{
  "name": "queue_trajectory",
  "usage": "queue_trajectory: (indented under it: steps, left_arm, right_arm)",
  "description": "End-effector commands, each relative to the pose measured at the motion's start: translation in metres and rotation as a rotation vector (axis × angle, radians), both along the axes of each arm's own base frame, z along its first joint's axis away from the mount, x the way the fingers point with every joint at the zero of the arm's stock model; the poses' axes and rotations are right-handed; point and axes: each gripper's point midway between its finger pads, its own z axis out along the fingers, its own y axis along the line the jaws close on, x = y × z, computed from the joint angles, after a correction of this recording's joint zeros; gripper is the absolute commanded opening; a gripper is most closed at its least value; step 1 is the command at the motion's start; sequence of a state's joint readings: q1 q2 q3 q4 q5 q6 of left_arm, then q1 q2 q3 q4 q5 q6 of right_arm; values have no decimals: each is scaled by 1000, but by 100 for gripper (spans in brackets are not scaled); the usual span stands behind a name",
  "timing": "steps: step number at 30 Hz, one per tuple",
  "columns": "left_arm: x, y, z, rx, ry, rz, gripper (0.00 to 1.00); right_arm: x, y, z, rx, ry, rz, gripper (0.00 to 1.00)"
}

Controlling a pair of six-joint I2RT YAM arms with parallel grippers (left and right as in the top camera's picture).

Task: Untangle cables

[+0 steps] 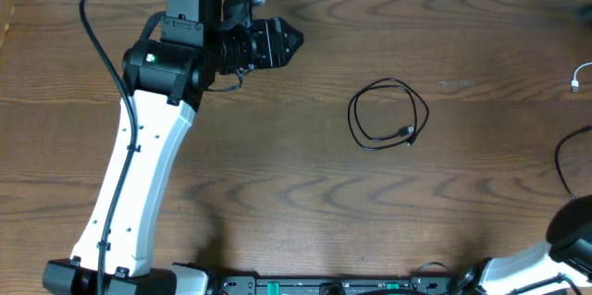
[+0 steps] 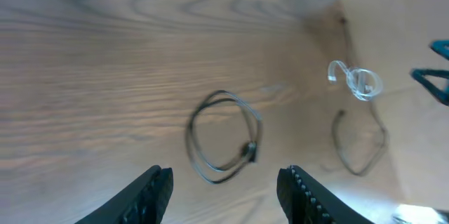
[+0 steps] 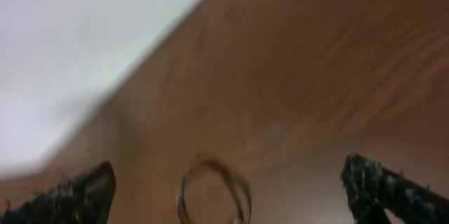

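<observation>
Black cable: loose coil lying on table, free of both grippers.
White cable: well right of coil.
Left gripper: left of coil, jaws apart, empty.
Right gripper: facing coil, jaws wide apart, empty.

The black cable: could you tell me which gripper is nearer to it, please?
Left. The left gripper is up-left of the black cable, not touching; the right gripper is partly in view at the overhead view's upper-right edge, its arm at the lower-right corner.
</observation>
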State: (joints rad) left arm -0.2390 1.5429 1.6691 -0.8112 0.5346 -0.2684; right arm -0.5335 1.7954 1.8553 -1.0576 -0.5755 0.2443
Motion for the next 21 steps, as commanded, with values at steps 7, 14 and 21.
queue_trajectory:
  steps: [7,14,21]
  left_arm:
    - [13,70,-26,157,71,231,53]
    - [13,124,-35,164,139,361,53]
    - [12,148,-37,162,159,420,53]
  right_arm:
    - [6,153,-41,-208,114,480,92]
    - [-4,250,-97,-346,242,760,87]
    - [-17,324,-152,-344,358,836,84]
